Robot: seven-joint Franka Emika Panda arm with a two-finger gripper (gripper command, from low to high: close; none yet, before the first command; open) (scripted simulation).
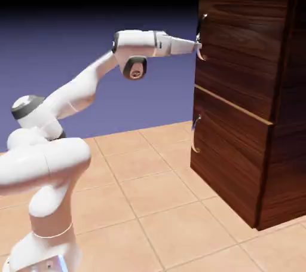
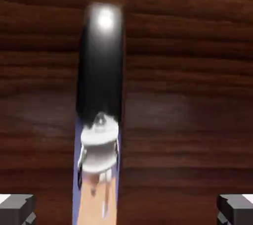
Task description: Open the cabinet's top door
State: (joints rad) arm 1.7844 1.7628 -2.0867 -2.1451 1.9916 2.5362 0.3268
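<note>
Door [image 1: 239, 43]: top panel of cabinet [image 1: 281, 145], shut.
Handle [image 2: 101, 70]: between the fingertips.
Gripper [image 1: 198, 44]: spread wide, gripping nothing.

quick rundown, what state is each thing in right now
top door: closed, flush with the cabinet front
top door handle: ungrasped, between the gripper's spread fingertips
lower door: closed
gripper: open, level, at the top handle

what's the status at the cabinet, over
Gripper open, grey fingers either side of the curved silver handle. Dark wood-grain top door looks shut. Nothing in the way.
</note>
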